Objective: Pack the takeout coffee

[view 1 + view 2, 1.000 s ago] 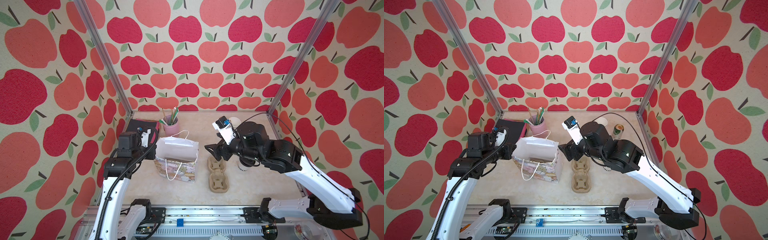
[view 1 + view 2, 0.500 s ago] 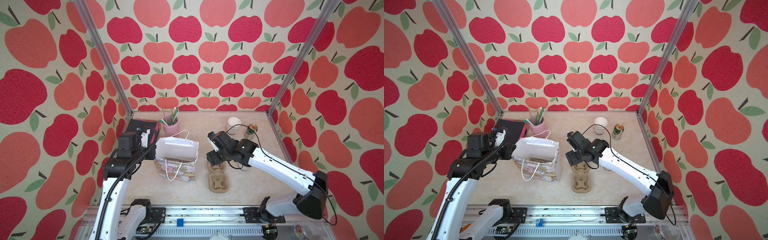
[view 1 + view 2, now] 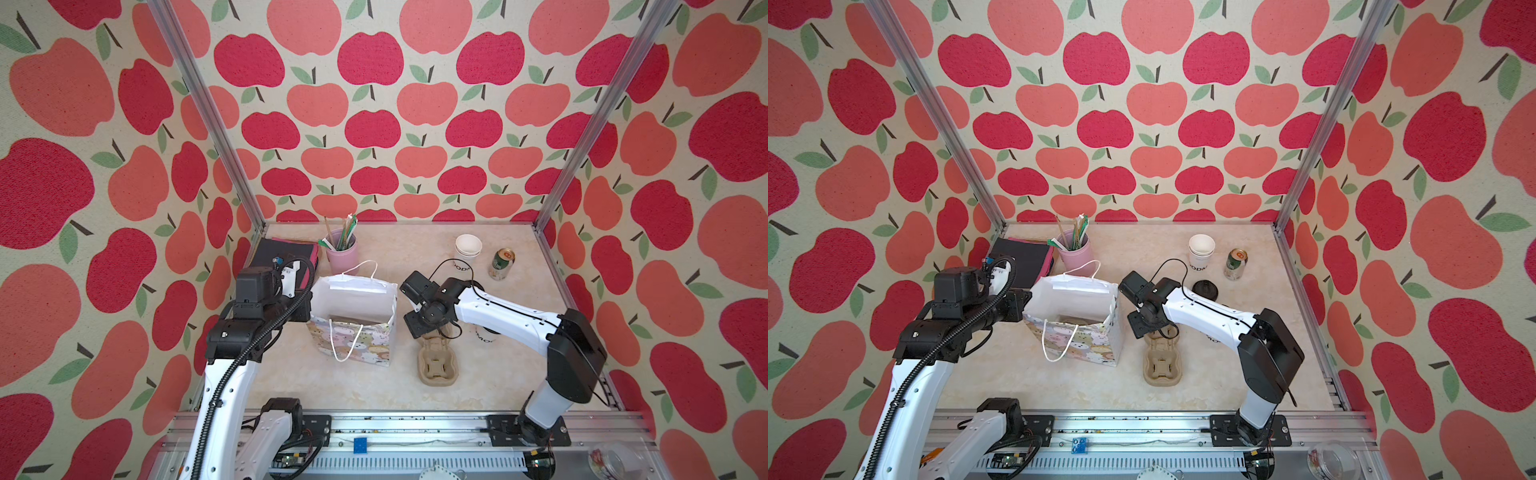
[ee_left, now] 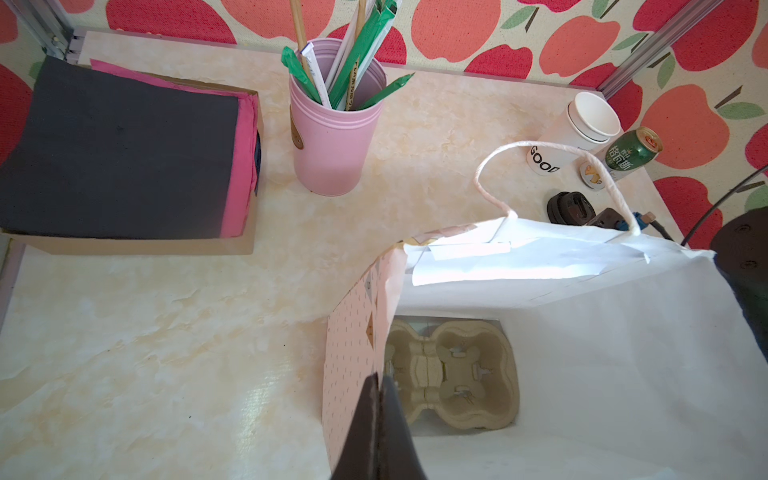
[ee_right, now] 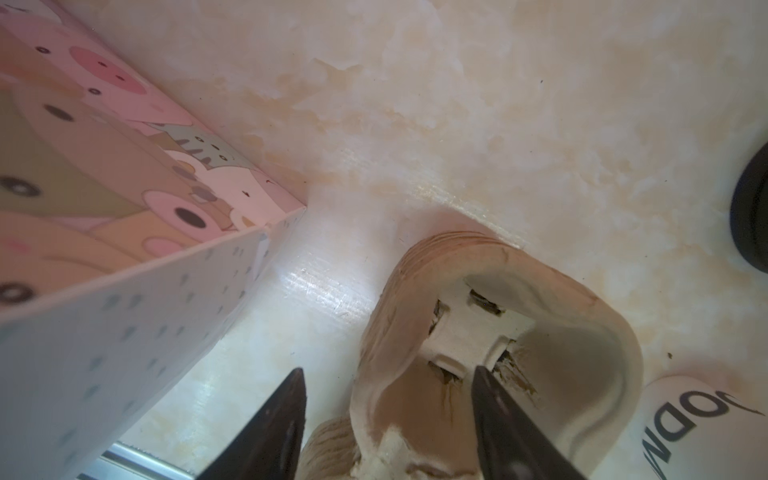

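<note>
Apple-patterned walls point(image 3: 374, 124) fill the upper frame; silver aluminium posts point(image 3: 203, 112) edge a brightly lit cream marbled tabletop point(image 3: 415, 257) at lower centre.

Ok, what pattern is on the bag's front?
Pastel cartoon animals on the bag, clearest in the right wrist view.

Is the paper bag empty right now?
Not empty: the left wrist view shows a pulp cup carrier lying flat inside the open paper bag.

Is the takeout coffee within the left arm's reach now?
Probably not: the left gripper is shut on the paper bag, and that bag and the right arm block the takeout coffee.
</note>
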